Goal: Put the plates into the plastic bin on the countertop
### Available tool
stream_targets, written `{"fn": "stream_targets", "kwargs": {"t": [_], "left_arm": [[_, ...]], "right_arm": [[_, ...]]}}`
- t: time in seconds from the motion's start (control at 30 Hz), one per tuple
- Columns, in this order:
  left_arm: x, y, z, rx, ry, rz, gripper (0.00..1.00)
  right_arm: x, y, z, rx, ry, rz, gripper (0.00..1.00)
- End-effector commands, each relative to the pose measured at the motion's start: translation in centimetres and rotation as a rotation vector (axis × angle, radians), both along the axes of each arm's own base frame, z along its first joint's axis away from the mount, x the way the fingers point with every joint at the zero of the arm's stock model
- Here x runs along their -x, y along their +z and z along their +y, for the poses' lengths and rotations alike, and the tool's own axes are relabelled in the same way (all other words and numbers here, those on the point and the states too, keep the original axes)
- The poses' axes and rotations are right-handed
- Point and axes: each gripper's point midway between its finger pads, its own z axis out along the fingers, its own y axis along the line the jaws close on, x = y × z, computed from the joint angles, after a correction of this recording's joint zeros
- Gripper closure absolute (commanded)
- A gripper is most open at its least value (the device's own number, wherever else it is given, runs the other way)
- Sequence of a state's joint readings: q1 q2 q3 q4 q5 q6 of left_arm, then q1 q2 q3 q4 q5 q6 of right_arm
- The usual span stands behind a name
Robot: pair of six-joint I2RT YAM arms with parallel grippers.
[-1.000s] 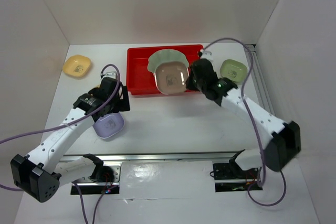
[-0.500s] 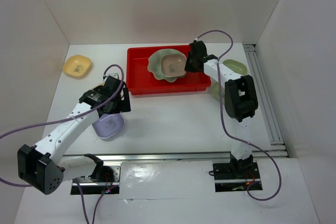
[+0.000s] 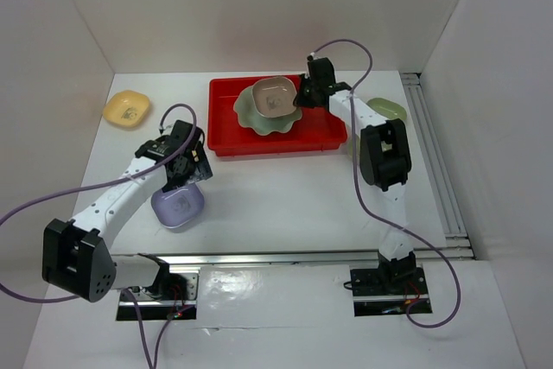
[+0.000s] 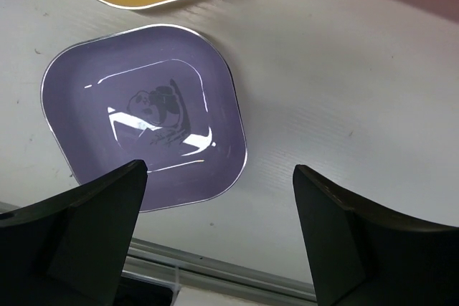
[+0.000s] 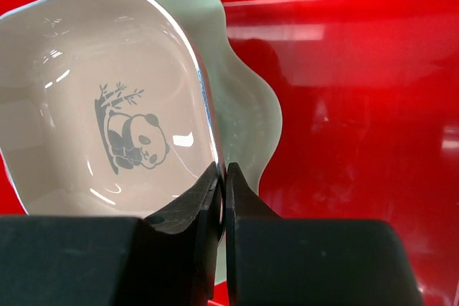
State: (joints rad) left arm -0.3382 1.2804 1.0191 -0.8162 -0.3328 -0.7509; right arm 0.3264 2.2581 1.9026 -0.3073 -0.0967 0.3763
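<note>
White table (image 3: pixel 276 205), white walls on three sides. Top view: red bin (image 3: pixel 226 137) sits back-centre with the scalloped green dish (image 3: pixel 245 115) lying inside it. The right pincer (image 3: pixel 302 95) is clamped on the rim of the pink dish (image 3: pixel 275 97), which it holds over the scalloped one, inside the bin's outline; can't tell from here whether they touch. The left pincer (image 3: pixel 183 170) is spread wide, hovering over the lavender dish (image 3: pixel 177 207), which lies on the table near-left of the bin. The yellow dish (image 3: pixel 127 109) is far left, well apart. The light-green dish (image 3: pixel 394 111) is just right of the bin, half hidden by the right arm. Left wrist view: lavender dish flat and right way up, lying off toward the left finger (image 4: pixel 79 234) rather than centred in the gap; yellow dish edge at frame top. Right wrist view: jaws pinch the pink dish's thin rim, dish tilted, scalloped dish under it, red floor around. My read on handling: light, stiff, glossy and slippery, too shallow for anything but a rim pinch, one finger inside and one outside. Lavender grab likely needs a sideways shift first. In the way: the bin's raised rim to clear, and the right arm over the bin's right end, so aim left.
</note>
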Motion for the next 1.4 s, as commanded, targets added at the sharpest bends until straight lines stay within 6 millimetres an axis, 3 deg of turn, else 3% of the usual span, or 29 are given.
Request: {"fn": "stream_targets", "kwargs": {"t": [0.0,0.2,0.23,0.27,0.3,0.33,0.4,0.47,0.5,0.53,0.6,0.63,0.67,0.7,0.73,0.77,0.83,0.87,1.03,1.13,1.23,1.37], "left_arm": [[-1.0,-0.2,-0.3,0.054,0.074,-0.014,0.04],[-1.0,-1.6,-0.3,0.064,0.092,0.033,0.09],[-1.1,-1.6,0.0,0.065,0.103,0.032,0.09],[-1.1,-1.6,0.0,0.065,0.103,0.032,0.09],[-0.9,-1.8,0.2,0.056,0.116,0.036,0.09],[-0.9,-1.8,0.2,0.056,0.116,0.036,0.11],[-0.6,-2.3,0.2,0.066,0.145,0.044,0.12],[0.0,-3.7,0.4,0.058,0.16,0.079,0.13],[0.1,-4.0,0.1,0.056,0.164,0.076,0.15],[0.2,-4.5,0.2,0.049,0.165,0.093,0.15],[0.5,-5.8,0.0,0.035,0.182,0.125,0.21],[0.9,-6.3,-0.1,0.026,0.174,0.145,0.23],[0.9,-6.8,0.1,0.016,0.191,0.144,0.25],[0.6,-7.2,0.2,0.005,0.203,0.142,0.28],[0.6,-7.5,0.2,0.005,0.215,0.151,0.38],[0.8,-8.0,0.4,-0.01,0.218,0.161,0.39],[0.9,-8.9,0.5,-0.03,0.243,0.182,0.39],[0.9,-8.9,0.6,-0.036,0.254,0.175,0.39],[1.4,-9.9,1.0,-0.054,0.277,0.195,0.42],[2.0,-9.9,0.9,-0.055,0.266,0.195,0.35],[2.2,-9.8,0.8,-0.039,0.264,0.183,0.37],[2.6,-9.8,0.9,-0.037,0.263,0.185,0.83]], "right_arm": [[-1.5,2.2,0.9,-0.039,0.041,-0.073,0.94],[-2.3,3.8,1.1,-0.043,0.046,-0.109,0.87],[-2.2,3.2,1.3,-0.046,0.055,-0.098,0.82],[-2.3,3.6,1.3,-0.048,0.055,-0.107,0.75],[-2.3,3.6,1.3,-0.048,0.055,-0.107,0.43],[-2.1,4.4,1.9,-0.052,0.064,-0.118,0.29],[-1.9,5.3,1.9,-0.055,0.077,-0.135,0.21],[-1.4,7.7,2.6,-0.074,0.097,-0.172,0.0],[-1.1,8.2,2.5,-0.076,0.097,-0.178,0.0],[-0.7,10.8,2.4,-0.088,0.097,-0.219,0.0],[0.6,12.3,2.7,-0.099,0.116,-0.232,0.0],[1.8,15.2,2.8,-0.113,0.125,-0.275,0.0],[2.2,16.5,2.7,-0.121,0.125,-0.302,0.0],[3.1,17.5,3.0,-0.129,0.136,-0.32,0.0],[4.4,18.9,2.5,-0.135,0.136,-0.341,0.0],[5.0,20.0,2.5,-0.149,0.147,-0.367,0.0],[6.4,20.3,2.7,-0.145,0.166,-0.375,0.0],[7.4,22.2,2.7,-0.155,0.167,-0.414,0.0],[9.2,23.8,1.9,-0.16,0.17,-0.459,0.0],[9.5,23.7,1.8,-0.157,0.171,-0.451,0.0],[9.6,23.5,1.8,-0.155,0.171,-0.442,0.0],[9.5,23.0,1.9,-0.17,0.163,-0.435,0.0]]}}
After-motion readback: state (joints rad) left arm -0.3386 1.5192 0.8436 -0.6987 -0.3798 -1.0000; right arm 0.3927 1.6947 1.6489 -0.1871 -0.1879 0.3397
